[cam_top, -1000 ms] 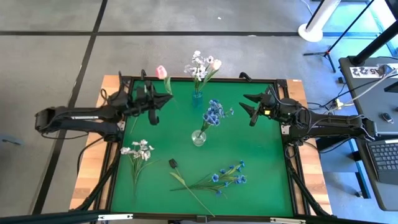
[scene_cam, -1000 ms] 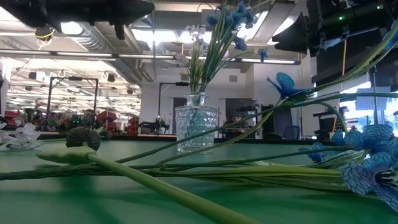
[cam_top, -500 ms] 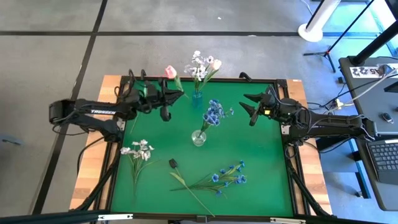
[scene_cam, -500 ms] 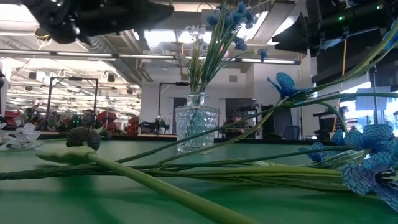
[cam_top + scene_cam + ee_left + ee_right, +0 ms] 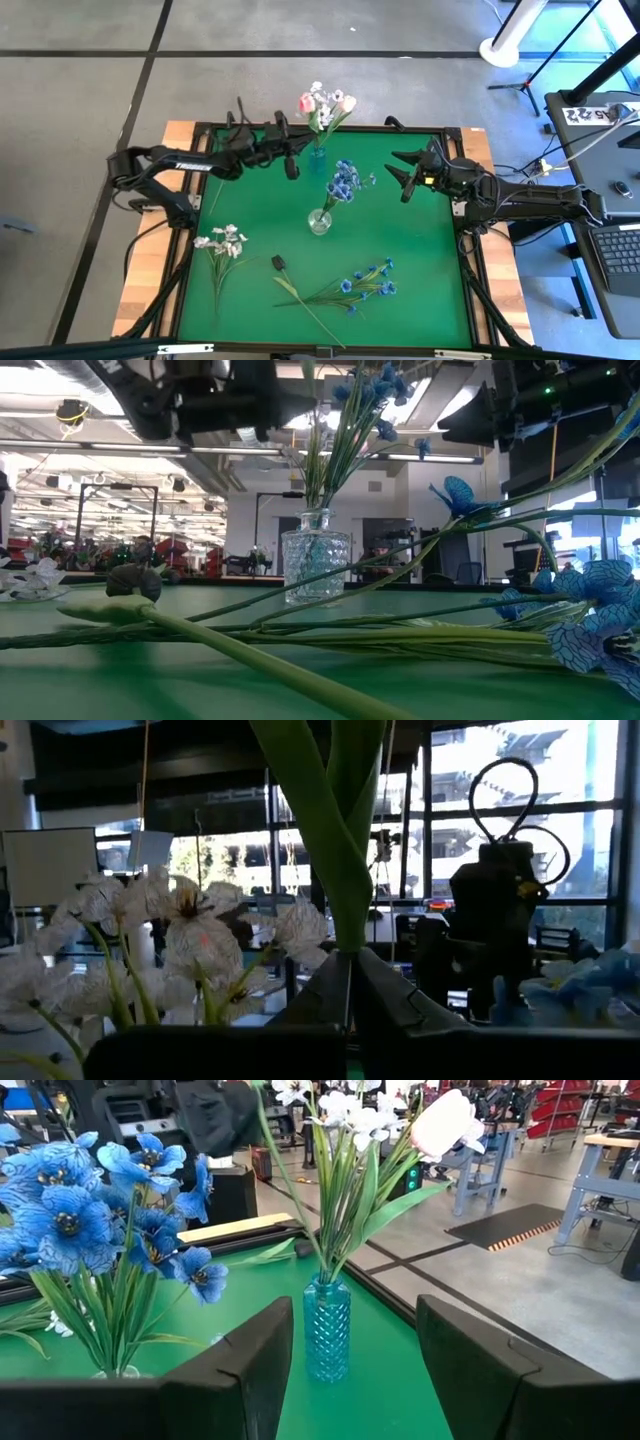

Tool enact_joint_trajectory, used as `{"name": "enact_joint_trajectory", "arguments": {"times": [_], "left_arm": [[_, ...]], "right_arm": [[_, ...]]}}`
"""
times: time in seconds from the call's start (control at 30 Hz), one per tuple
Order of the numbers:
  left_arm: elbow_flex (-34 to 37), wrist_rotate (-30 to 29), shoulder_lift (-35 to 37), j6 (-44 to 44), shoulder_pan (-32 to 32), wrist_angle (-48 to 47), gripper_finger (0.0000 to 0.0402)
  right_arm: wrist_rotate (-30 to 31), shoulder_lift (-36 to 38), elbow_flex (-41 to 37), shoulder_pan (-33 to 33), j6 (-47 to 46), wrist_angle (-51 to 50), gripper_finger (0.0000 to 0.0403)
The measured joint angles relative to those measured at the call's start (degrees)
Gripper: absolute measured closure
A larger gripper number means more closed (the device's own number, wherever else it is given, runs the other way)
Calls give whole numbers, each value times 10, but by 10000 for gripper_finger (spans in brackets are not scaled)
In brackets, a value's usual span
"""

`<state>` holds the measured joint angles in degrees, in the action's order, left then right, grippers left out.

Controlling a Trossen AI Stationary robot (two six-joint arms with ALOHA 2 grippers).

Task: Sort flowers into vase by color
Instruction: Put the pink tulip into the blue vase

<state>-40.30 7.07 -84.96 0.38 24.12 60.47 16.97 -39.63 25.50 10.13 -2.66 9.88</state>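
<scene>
Fingers of the left gripper [image 5: 291,160] pinch the green stem of a pink tulip [image 5: 306,102], seen in the left wrist view rising straight up between them [image 5: 335,990]. From the pinch the stem runs toward the far edge of the table [image 5: 300,205], its bud hanging just beside the white blossoms and pale tulip already standing in the blue vase [image 5: 317,153] at the middle of that edge. That vase lies just to the right of the fingers, and judging by the task, it is the likely home for this stem; the lower end would have to swing over the narrow mouth and drop in upright.

Fingers of the right gripper [image 5: 403,172] are spread wide and hold nothing, waiting near the table's right edge, facing the blue vase from the other side. The left arm is clearly the nearer.

At the table's centre a clear vase [image 5: 319,222] holds blue flowers [image 5: 343,182]. Unsorted near the front edge lie a white spray [image 5: 222,243] on the left and a blue spray [image 5: 368,280] toward the right, with a dark flower on a long green stem between them.
</scene>
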Motion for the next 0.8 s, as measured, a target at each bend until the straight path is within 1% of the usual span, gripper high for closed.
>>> {"name": "enact_joint_trajectory", "arguments": {"times": [0.13,0.37,0.67,0.8], "left_arm": [[-3,-6,-16,2,9,-2,401],[-3,-9,-16,-2,22,-5,401],[-3,-11,-16,-17,12,-35,401],[-3,-30,-16,-13,11,-63,401]], "right_arm": [[0,0,0,0,0,-11,194],[0,0,0,0,0,-25,194],[-1,0,0,0,0,-27,194],[-1,0,0,0,0,-29,194]]}}
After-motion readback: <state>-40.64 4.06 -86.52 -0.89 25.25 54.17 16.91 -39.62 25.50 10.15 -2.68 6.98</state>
